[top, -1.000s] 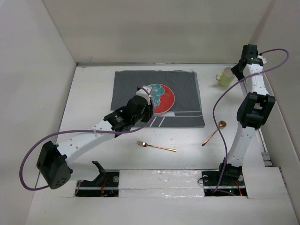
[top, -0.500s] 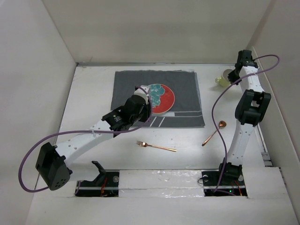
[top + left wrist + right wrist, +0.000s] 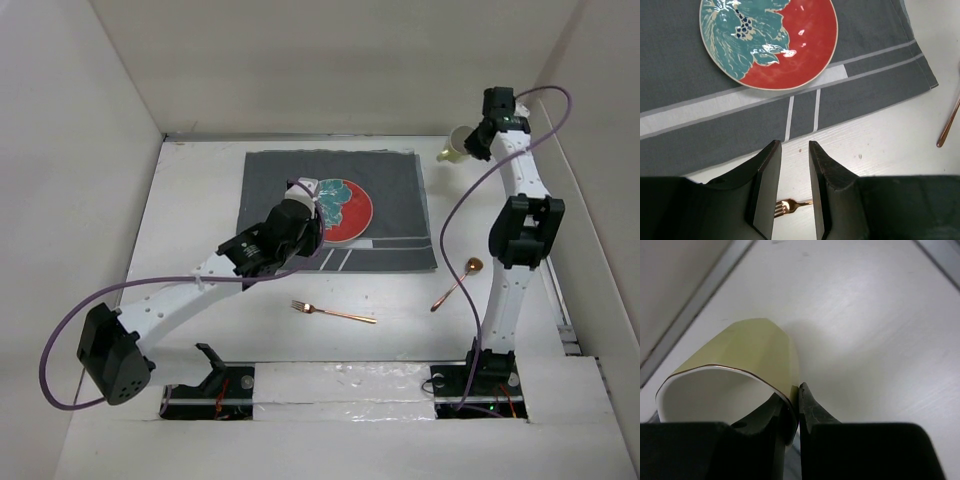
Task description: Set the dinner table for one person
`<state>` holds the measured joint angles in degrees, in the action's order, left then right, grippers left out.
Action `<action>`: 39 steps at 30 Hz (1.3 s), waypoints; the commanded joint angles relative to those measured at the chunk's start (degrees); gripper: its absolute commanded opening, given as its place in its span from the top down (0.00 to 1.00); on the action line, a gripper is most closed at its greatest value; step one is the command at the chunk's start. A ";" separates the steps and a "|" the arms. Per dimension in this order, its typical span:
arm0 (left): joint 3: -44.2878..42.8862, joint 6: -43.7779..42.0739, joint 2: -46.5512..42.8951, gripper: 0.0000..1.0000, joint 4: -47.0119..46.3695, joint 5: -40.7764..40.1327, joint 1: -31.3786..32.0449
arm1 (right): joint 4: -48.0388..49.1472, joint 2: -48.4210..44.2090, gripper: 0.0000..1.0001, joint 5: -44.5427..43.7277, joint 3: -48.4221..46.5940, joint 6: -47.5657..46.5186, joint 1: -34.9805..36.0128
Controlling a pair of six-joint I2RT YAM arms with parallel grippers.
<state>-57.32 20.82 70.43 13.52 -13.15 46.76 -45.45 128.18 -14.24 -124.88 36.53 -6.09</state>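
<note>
Right wrist view shows the right jaws clamped on the rim of a yellow cup, one jaw inside and one outside, over the white surface. Only the top external view places it: near the placemat's far right corner, at 2 o'clock from the plate. The left jaws hang slightly parted and empty over the placemat's near edge.

White arms, black joints, purple cables

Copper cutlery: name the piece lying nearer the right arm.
The spoon, with its round bowl, beside the right arm; the fork lies further left, before the placemat.
</note>
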 commanded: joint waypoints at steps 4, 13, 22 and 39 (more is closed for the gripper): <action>-3.06 1.50 0.93 0.74 -1.83 -1.01 -1.67 | 2.83 -2.50 1.00 4.13 -7.66 -2.96 7.31; 1.24 5.72 -0.21 0.73 -4.64 6.82 -9.59 | -2.45 5.49 1.00 7.65 -16.97 -2.96 10.75; 2.12 6.16 -0.38 0.73 -4.55 7.52 -9.59 | -3.77 8.84 1.00 9.32 -16.80 -2.52 11.79; 3.71 7.75 -1.26 0.73 -4.55 7.79 -9.59 | -4.03 10.16 0.98 11.51 -16.19 -1.99 11.27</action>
<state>-54.70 27.92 71.40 10.50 -5.80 37.06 -52.47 139.24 -4.78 -138.17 33.87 5.30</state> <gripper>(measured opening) 0.269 0.156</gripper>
